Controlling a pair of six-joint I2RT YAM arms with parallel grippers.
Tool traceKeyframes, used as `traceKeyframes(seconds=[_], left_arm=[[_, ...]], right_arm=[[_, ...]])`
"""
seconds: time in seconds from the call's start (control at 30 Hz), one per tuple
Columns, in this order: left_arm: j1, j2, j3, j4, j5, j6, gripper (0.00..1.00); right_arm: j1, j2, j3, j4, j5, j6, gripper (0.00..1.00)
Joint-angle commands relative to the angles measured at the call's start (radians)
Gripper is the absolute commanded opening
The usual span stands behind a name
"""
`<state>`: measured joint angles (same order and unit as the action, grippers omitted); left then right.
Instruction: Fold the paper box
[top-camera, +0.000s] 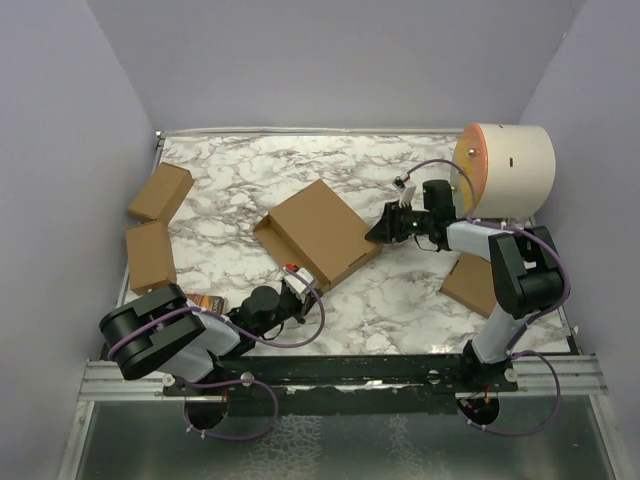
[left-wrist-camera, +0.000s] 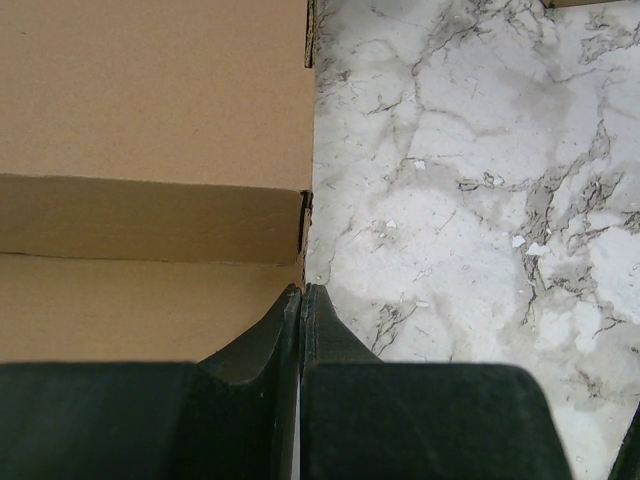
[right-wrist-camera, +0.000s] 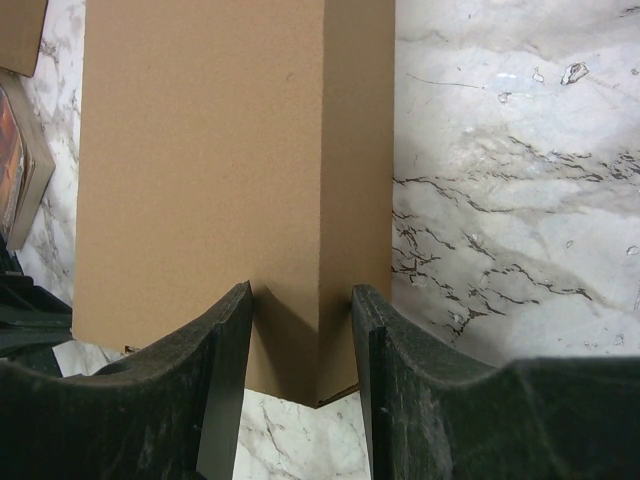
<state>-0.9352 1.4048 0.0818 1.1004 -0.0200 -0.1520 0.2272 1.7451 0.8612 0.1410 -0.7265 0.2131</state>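
1. Finds the left gripper (left-wrist-camera: 301, 292) closest in, clenched on a thin cardboard edge, tips at the near corner of the paper box (top-camera: 322, 232).
2. Places the box mid-table, lying flat and skewed, diagonally between both arms; looks near-square, with no clear long axis.
3. Shows the right gripper (right-wrist-camera: 300, 292) farther out, grasping the box's right corner, with the box to its left.

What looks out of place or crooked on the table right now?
The paper box sits skewed on the table, corners pointing toward the edges rather than square. The right gripper appears closed on its right corner; the shut left gripper pinches its near corner. No tears or spills show.
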Motion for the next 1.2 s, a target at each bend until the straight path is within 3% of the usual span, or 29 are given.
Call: traceKeyframes(seconds=[0.0,0.53,1.17], left_arm=[[0.002,0.006,-0.017,0.026,0.006,-0.021,0.00],[0.003,-0.048,0.072,-0.172,-0.031,-0.049,0.00],[0.004,-0.089,0.324,-0.662,-0.136,-0.030,0.00]], right_arm=[[-0.002,0.050,-0.010,-0.055,0.118,-0.049,0.42],[0.006,0.053,-0.009,-0.055,0.108,-0.053,0.42],[0.016,0.052,-0.008,-0.057,0.107,-0.064,0.41]])
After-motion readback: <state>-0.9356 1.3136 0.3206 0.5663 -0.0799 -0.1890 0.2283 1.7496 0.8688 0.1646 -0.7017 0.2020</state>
